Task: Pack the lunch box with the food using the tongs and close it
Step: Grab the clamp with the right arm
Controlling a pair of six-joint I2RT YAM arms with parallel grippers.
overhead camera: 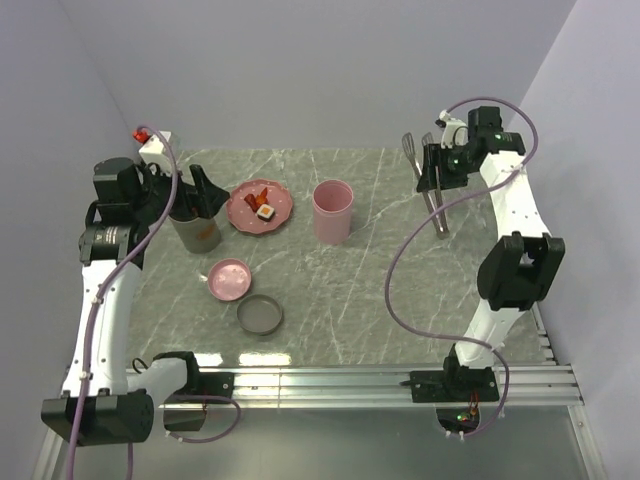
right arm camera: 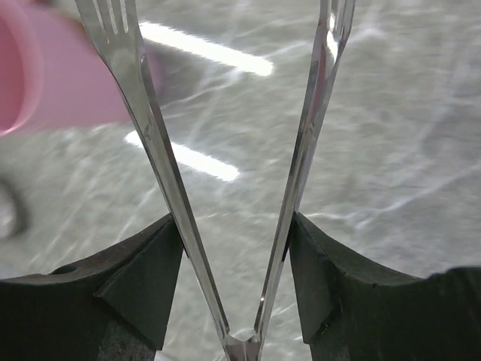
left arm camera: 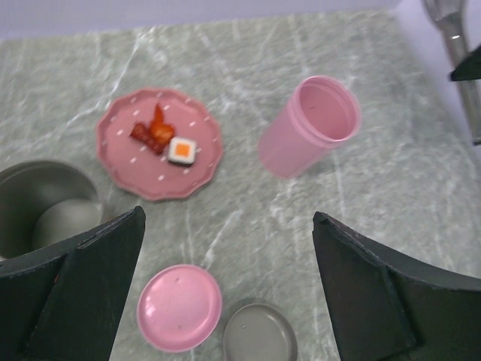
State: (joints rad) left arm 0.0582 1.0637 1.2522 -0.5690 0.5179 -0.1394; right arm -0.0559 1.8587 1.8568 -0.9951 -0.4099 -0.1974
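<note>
1. Tongs [overhead camera: 438, 210] sit at far right of counter [overhead camera: 380, 290], inside right gripper [overhead camera: 434, 172]. Food [overhead camera: 263, 207] is on pink plate [overhead camera: 240, 200], well apart. Step looks like securing the tool; next move needs a steady carry over to plate w/o slip.
2. Left wrist: left fingers [left arm camera: 83, 293] spread wide, holding nothing. Food [left arm camera: 167, 143] lies ahead, grey pot [left arm camera: 37, 199] beside.
3. Right wrist: right fingers [right arm camera: 143, 289] part-closed, pinching both tong arms near hinge.

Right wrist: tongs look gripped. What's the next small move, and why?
Probably swing the right gripper left toward the pink plate, passing above the pink cup. Its fingers already press on both arms of the tongs, whose tips stand apart. The food lies on that plate, with the cup in between.
</note>
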